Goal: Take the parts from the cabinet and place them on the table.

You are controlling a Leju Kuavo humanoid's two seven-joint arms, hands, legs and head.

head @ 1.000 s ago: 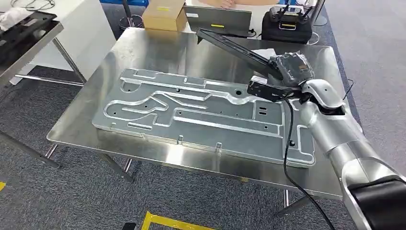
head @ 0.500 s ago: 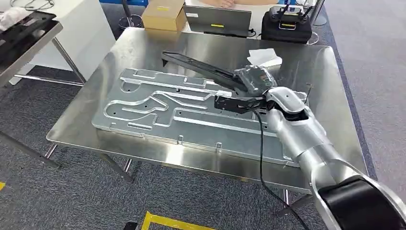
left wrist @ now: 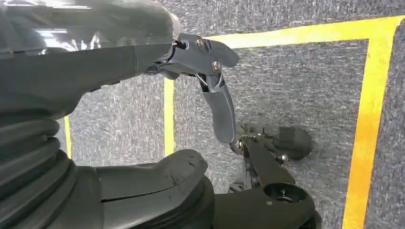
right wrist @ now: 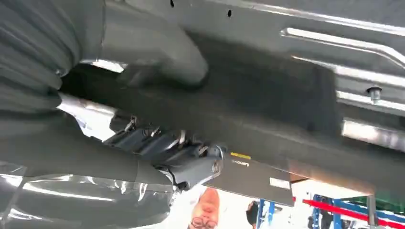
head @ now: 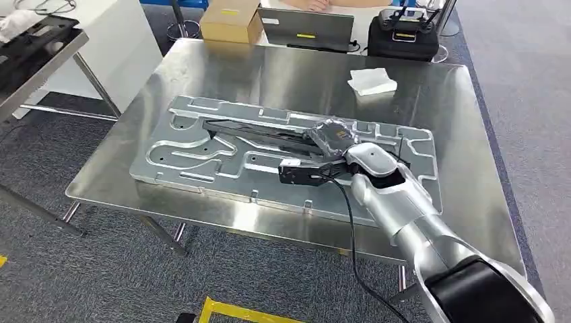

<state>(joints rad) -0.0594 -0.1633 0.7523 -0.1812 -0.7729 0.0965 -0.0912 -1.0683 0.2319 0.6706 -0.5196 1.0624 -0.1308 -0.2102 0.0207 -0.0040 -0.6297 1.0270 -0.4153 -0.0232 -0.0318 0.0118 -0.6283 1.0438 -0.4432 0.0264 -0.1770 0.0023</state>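
Head view looking down from high onto the steel table (head: pixel 202 74), left wrist view facing carpeted floor (left wrist: pixel 296 86), right wrist view pressing close behind its fingers (right wrist: pixel 157 143), sharing the machined plate (head: pixel 202 145) with the head view

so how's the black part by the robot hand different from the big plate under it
The black part is dark, long and narrow; the metal plate is silver, broad and grooved. The right robot hand is open around the black part, while the metal plate lies free on the steel table. Both lie lengthwise along the table.
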